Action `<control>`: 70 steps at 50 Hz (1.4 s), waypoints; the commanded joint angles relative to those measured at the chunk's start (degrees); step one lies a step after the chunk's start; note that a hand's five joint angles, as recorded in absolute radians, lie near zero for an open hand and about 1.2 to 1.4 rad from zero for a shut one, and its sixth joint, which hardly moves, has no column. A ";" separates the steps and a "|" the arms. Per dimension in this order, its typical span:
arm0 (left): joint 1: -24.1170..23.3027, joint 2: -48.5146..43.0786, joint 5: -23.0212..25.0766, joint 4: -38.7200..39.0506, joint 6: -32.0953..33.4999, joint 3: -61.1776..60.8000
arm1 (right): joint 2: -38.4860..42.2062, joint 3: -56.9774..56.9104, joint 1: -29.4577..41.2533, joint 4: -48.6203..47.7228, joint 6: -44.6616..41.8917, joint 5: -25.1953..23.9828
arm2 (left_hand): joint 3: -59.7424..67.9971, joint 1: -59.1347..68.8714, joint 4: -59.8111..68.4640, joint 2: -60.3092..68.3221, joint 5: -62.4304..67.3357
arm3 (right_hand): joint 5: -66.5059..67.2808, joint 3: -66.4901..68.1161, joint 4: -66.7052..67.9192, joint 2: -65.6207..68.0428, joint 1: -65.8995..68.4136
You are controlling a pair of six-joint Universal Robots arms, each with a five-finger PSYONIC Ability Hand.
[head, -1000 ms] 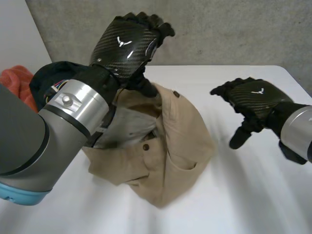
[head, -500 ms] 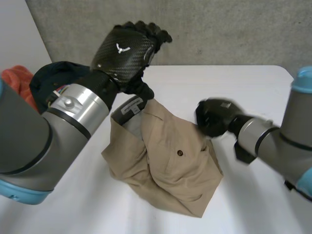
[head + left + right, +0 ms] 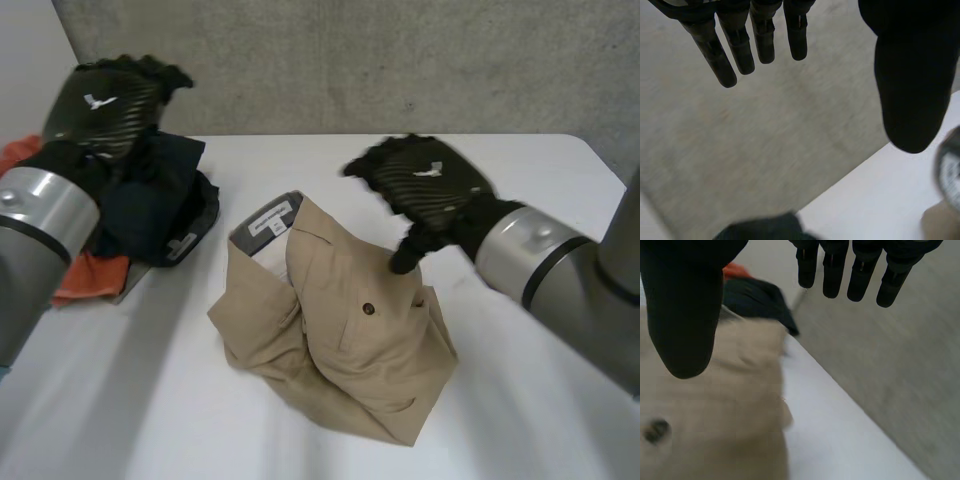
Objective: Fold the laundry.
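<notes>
A tan garment (image 3: 335,335) with a grey collar label lies in a rumpled heap at the table's middle. My right hand (image 3: 428,182) hovers open over its far right part, with the thumb pointing down at the cloth. In the right wrist view the straight fingers (image 3: 862,270) and thumb stand apart above the tan garment (image 3: 705,430), holding nothing. My left hand (image 3: 105,100) is raised at the far left above a dark navy pile (image 3: 160,200). Its fingers (image 3: 740,45) are straight and empty.
An orange cloth (image 3: 85,275) lies under the navy pile at the left edge. The grey wall (image 3: 400,60) runs along the table's far edge. White tabletop (image 3: 520,420) lies around the garment at the front and right.
My left hand has let go of the tan garment and swung left over the navy pile. The garment has settled on the table. My right hand has come in above it.
</notes>
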 commanded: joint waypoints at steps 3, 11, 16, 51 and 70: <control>9.66 0.02 -3.22 -0.40 0.03 -5.63 | 9.12 -1.36 12.85 -1.61 -23.34 -2.39 | -0.02 -0.37 -0.02 0.25 0.84 | 1.26 0.19 -0.15 -0.12 -0.61; 12.03 0.55 -3.04 -0.48 -0.23 -10.65 | 21.24 -7.07 17.52 -8.19 -29.59 0.23 | -0.19 -0.54 -0.19 0.08 0.67 | 1.60 0.53 0.19 0.22 -0.28; 12.56 1.25 -2.87 -0.48 -0.32 -12.32 | 26.25 -10.93 19.01 -14.96 -30.82 4.19 | -0.35 -0.71 -0.35 -0.09 0.50 | 1.60 0.53 0.19 0.22 -0.28; 8.88 -9.63 17.78 -0.48 0.56 -10.30 | 1.40 -3.56 5.39 -8.48 -21.26 7.80 | -5.74 -6.09 -5.74 -5.47 -4.88 | 64.79 63.72 63.38 63.41 62.91; -10.37 -36.18 13.40 1.19 -0.58 15.44 | -11.53 5.67 0.99 -5.92 -14.30 1.12 | -4.06 -4.41 -4.06 -3.79 -3.21 | 64.79 63.72 63.38 63.41 62.91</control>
